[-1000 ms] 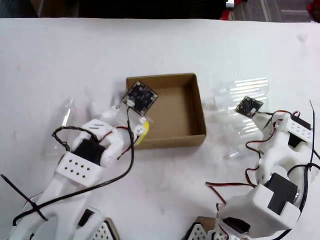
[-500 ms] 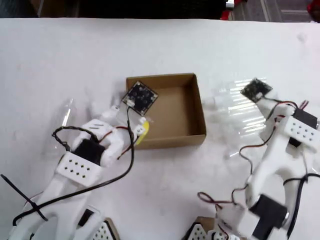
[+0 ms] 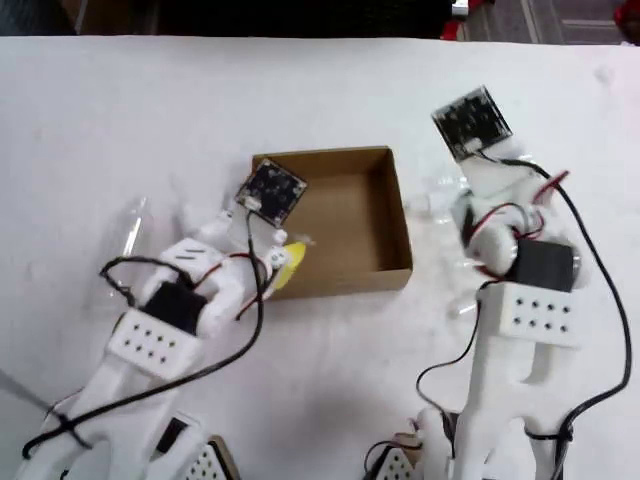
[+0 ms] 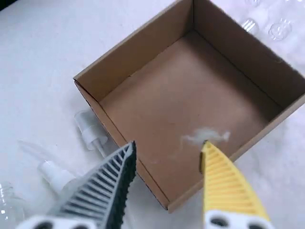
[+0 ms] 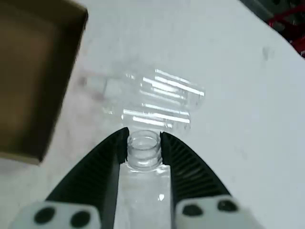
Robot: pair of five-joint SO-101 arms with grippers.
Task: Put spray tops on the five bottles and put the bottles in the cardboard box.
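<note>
The cardboard box [image 3: 392,215] stands open and empty mid-table, also in the left wrist view [image 4: 143,57]. My left gripper [image 4: 168,144] hangs open above the box's near corner, its yellow finger [image 3: 289,267] at the front-left wall. My right gripper [image 5: 144,135] is shut on a clear bottle [image 5: 144,150] just below its bare threaded neck, which has no spray top. More clear bottles [image 5: 159,100] lie on the table beyond it, right of the box [image 5: 33,81]. Two white spray tops [image 4: 89,128] [image 4: 56,172] lie outside the box's left wall.
Another clear bottle [image 3: 130,228] lies at the left of the table beside the left arm [image 3: 160,325]. The right arm [image 3: 525,310] reaches over the bottles next to the box's right wall. The far strip of the white table [image 3: 200,100] is bare.
The right arm has swung from the right edge up and leftward over the bottles beside the box. The left arm has barely shifted.
</note>
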